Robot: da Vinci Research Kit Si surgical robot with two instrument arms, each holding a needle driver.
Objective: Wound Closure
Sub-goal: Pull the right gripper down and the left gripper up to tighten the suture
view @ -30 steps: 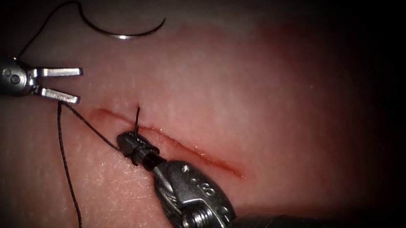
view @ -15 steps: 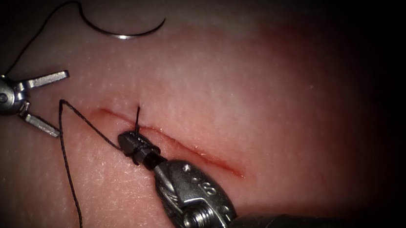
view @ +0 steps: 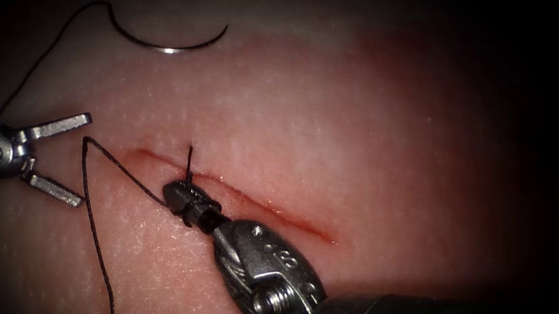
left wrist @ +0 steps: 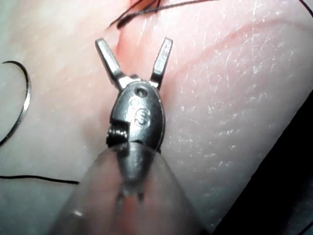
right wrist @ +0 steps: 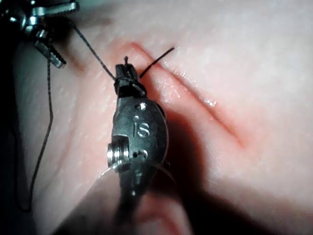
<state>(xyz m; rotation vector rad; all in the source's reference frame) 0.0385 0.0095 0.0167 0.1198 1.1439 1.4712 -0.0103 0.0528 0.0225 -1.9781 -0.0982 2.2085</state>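
1. Endoscope view: the cut (view: pixel 228 192) is seen running across the tissue (view: pixel 373 142), unclosed along its length; one strand of thread (view: pixel 93 214) enters near its left part, so the closure is judged to be at an early stage, with most of the cut left to close. The needle (view: pixel 172 46) is seen lying free on the tissue, well above the cut and not in it. The right tool (view: pixel 178 198) is clamped on the thread at the cut. The left tool (view: pixel 57 159), left of the cut, is spread wide and holds nothing.

2. Left wrist view: the left tool (left wrist: pixel 134 61) is shown with both jaws parted and bare tissue between them, which confirms that nothing is held. The needle (left wrist: pixel 22 105) is seen apart from it.

3. Right wrist view: the right tool (right wrist: pixel 126 78) is seen closed, with thread (right wrist: pixel 93 54) wound round its tip and a short thread end (right wrist: pixel 159 59) sticking out across the cut (right wrist: pixel 205 105).
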